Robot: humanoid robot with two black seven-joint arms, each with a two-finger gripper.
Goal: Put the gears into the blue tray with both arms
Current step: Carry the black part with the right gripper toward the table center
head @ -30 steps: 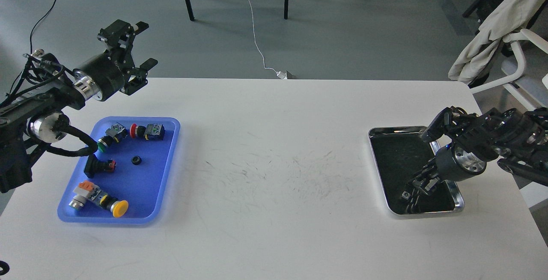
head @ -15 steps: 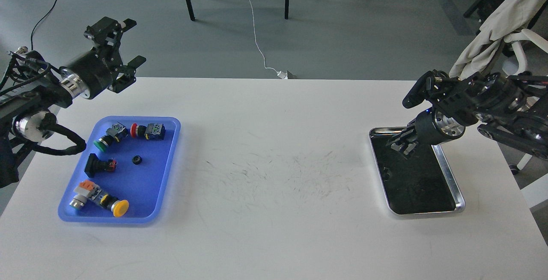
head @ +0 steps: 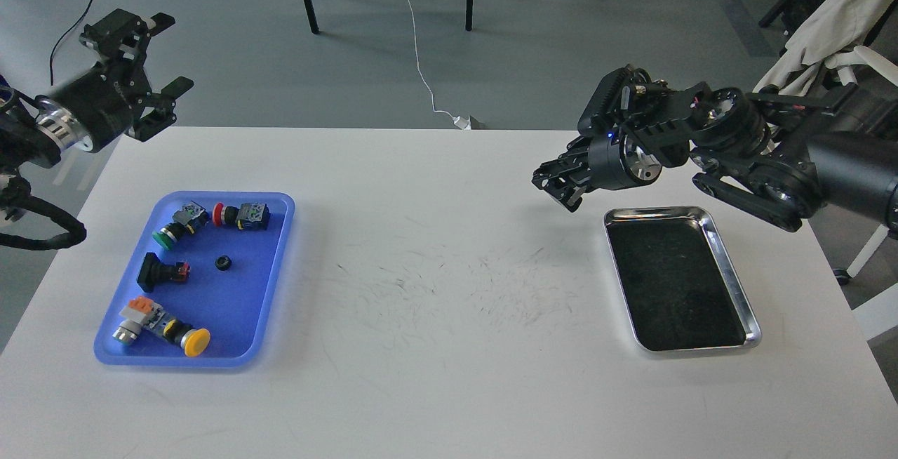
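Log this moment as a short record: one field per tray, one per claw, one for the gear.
blue tray: left side of the white table; holds push-button switches and a gear
gear: small, black, near the tray's middle
steel tray: right side; dark inside, nothing visible in it
left claw: open, raised beyond the table's far left corner
right claw: above the table, left of the steel tray; grip unclear

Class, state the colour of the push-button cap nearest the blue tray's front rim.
Yellow cap; clearest in the head view.
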